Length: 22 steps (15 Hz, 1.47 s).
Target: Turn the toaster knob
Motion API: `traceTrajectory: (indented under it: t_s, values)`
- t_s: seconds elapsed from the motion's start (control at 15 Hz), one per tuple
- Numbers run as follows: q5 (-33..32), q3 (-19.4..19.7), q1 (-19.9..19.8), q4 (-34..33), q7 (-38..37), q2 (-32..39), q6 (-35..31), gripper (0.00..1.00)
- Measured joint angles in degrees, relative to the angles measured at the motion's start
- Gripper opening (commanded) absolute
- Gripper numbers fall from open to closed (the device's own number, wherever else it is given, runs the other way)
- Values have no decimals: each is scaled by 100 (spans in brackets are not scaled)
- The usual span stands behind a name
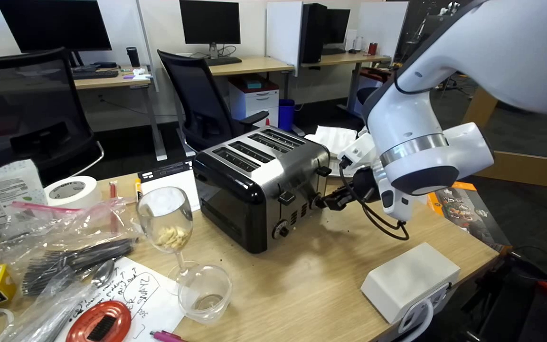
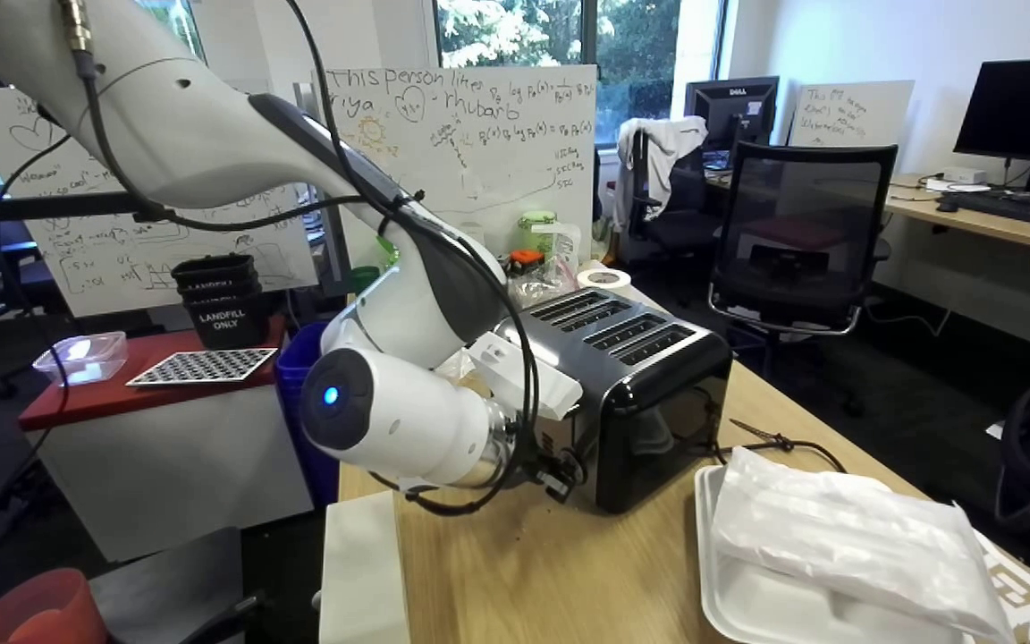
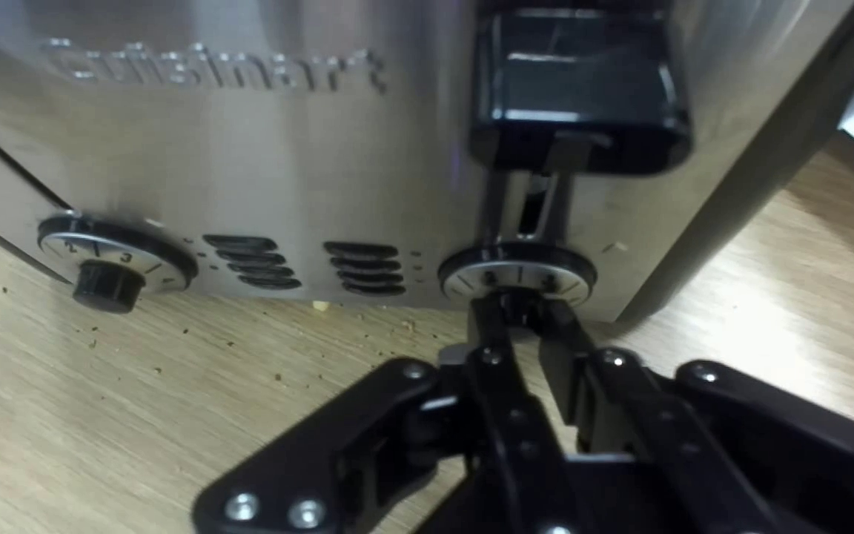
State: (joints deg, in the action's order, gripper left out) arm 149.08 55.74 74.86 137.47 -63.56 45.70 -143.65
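The toaster [image 1: 235,199], black with a silver top and front panel, stands on the wooden table. It also shows in an exterior view [image 2: 658,447] and fills the upper wrist view [image 3: 286,141]. Its front has two knobs with numbered dials. The right knob [image 3: 520,302] in the wrist view sits between my fingertips, with its silver dial [image 3: 520,276] behind them. My gripper [image 3: 522,315] is closed around this knob, with a fingertip on each side. The left knob [image 3: 107,288] is free; it also shows in an exterior view [image 1: 281,230].
A black lever [image 3: 579,96] juts out above the held knob. A wine glass [image 1: 166,218] and a clear cup [image 1: 204,292] stand near the toaster. A white box [image 1: 411,280] is at the table edge. A white foam tray [image 2: 801,599] lies beside the toaster.
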Motion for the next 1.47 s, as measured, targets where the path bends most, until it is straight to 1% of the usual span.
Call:
traceTrajectory:
  t_s: [0.13, 0.27, 0.6, 0.8, 0.87, 0.93, 1.07, 1.33, 1.47]
  values:
    - [0, 74, 91, 38, -55, 6, -4, 0]
    - [0, 144, 198, 66, -117, 7, 3, 0]
    - [0, 150, 425, 54, -298, 21, 112, 0]
    - [0, 158, 483, 49, -337, 113, 125, 0]
    - [0, 165, 484, 49, -339, 168, 125, 16]
    - [0, 172, 488, 48, -341, 223, 125, 28]
    - [0, 184, 499, 48, -347, 325, 126, 39]
    - [0, 188, 642, 47, -368, 396, 160, 67]
    - [0, 193, 713, 46, -387, 419, 184, 82]
